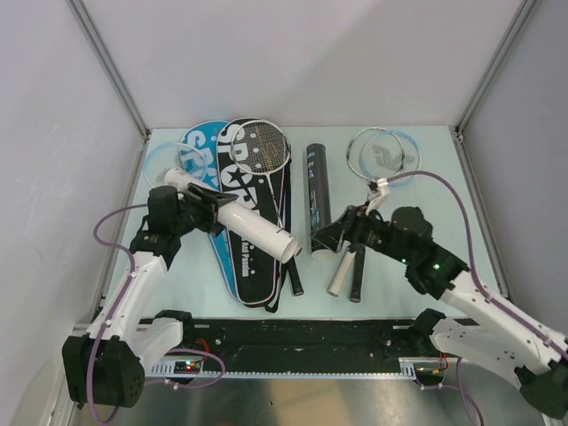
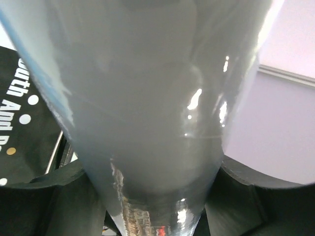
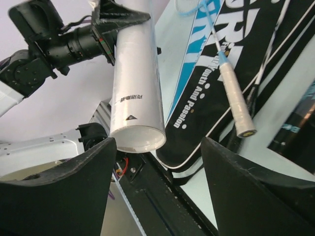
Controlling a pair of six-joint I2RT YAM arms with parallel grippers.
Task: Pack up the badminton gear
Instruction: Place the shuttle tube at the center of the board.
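My left gripper (image 1: 209, 206) is shut on the white tube (image 1: 238, 220), holding it tilted over the black "SPORT" cover (image 1: 251, 232). The tube (image 2: 147, 98) fills the left wrist view, with a dark finger (image 2: 44, 196) on each side. Its open end (image 3: 138, 138) faces my right gripper (image 3: 158, 147), which stands open with nothing between its fingers. In the top view the right gripper (image 1: 335, 235) hovers at the near end of the black tube (image 1: 318, 182). One racket (image 1: 264, 146) lies on the covers and two rackets (image 1: 382, 151) at the back right. No shuttlecock shows.
A blue cover (image 1: 197, 146) lies under the black one at the back left. Racket handles (image 1: 348, 273) lie near the front rail (image 1: 302, 342), and a white-gripped handle (image 3: 236, 105) rests by the black cover (image 3: 221, 73). Metal posts and walls enclose the table.
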